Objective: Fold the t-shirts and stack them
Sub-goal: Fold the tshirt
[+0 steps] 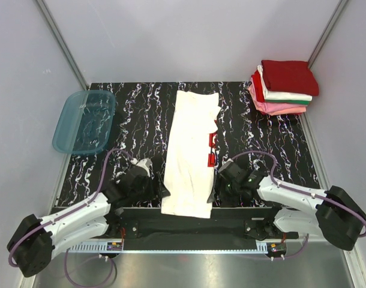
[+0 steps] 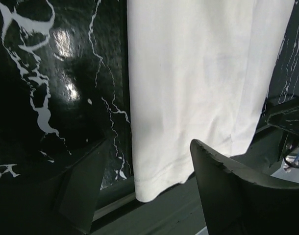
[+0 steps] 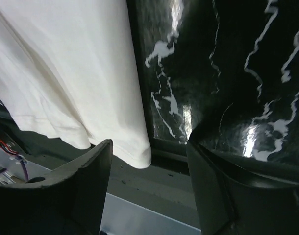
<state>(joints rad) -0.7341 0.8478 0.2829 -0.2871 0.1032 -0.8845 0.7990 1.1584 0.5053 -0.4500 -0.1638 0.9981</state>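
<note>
A white t-shirt (image 1: 192, 150) lies folded into a long strip down the middle of the black marbled table (image 1: 141, 114), red print peeking out at its right edge. Its near hem hangs over the table's front edge. My left gripper (image 1: 161, 191) is open at the hem's left corner (image 2: 149, 188), which lies between its fingers. My right gripper (image 1: 214, 191) is open at the hem's right corner (image 3: 137, 156). Neither holds cloth. A stack of folded t-shirts (image 1: 284, 87), dark red on top, then white and pink, sits at the back right.
A translucent teal plastic tub (image 1: 85, 121) stands at the table's left edge. Grey walls enclose the table on three sides. A dark metal rail (image 1: 189, 225) runs along the front below the hanging hem.
</note>
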